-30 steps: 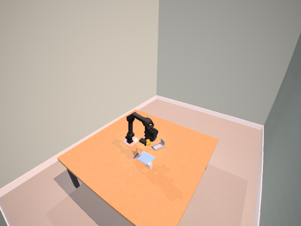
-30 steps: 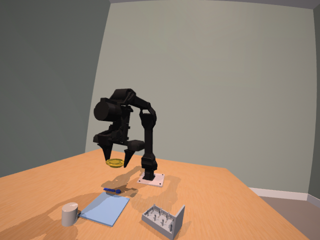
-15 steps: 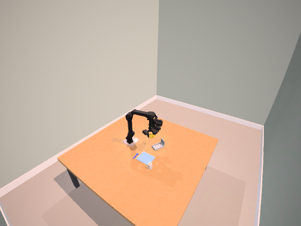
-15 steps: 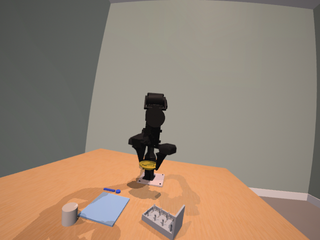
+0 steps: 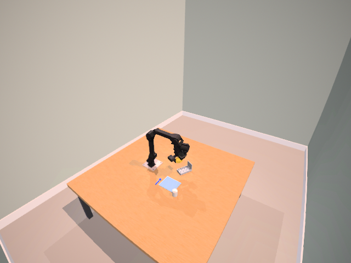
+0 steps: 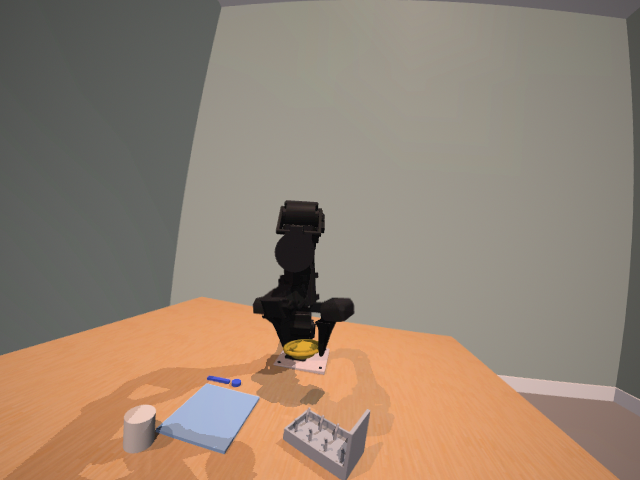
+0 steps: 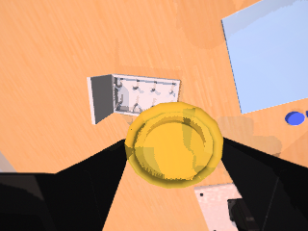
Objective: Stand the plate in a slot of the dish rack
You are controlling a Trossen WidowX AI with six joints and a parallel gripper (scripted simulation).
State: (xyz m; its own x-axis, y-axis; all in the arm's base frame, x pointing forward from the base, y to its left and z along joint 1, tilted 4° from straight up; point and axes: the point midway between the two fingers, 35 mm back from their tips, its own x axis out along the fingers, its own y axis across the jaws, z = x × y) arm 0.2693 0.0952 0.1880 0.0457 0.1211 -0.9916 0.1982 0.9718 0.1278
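A round yellow plate (image 5: 178,160) (image 6: 301,348) (image 7: 174,146) is held across its rim between the two black fingers of my gripper (image 6: 303,349) (image 7: 171,142). The gripper is shut on it, high above the table. The plate lies nearly flat, tilted a little in the exterior view. The grey dish rack (image 5: 184,170) (image 6: 315,448) (image 7: 146,96) stands on the table, with short pegs in rows and a tall panel at one end. The plate is not over the rack in the exterior view; it hangs behind it, near the arm's base. In the wrist view the plate hides one corner of the rack.
A light blue square mat (image 5: 169,183) (image 6: 211,417) (image 7: 269,58) lies beside the rack. A white cup (image 5: 174,193) (image 6: 139,428) stands at the mat's corner. A blue utensil (image 5: 158,181) (image 6: 219,379) (image 7: 295,118) lies by the mat's other side. The arm's white base plate (image 5: 153,167) (image 6: 305,365) (image 7: 212,198) is behind.
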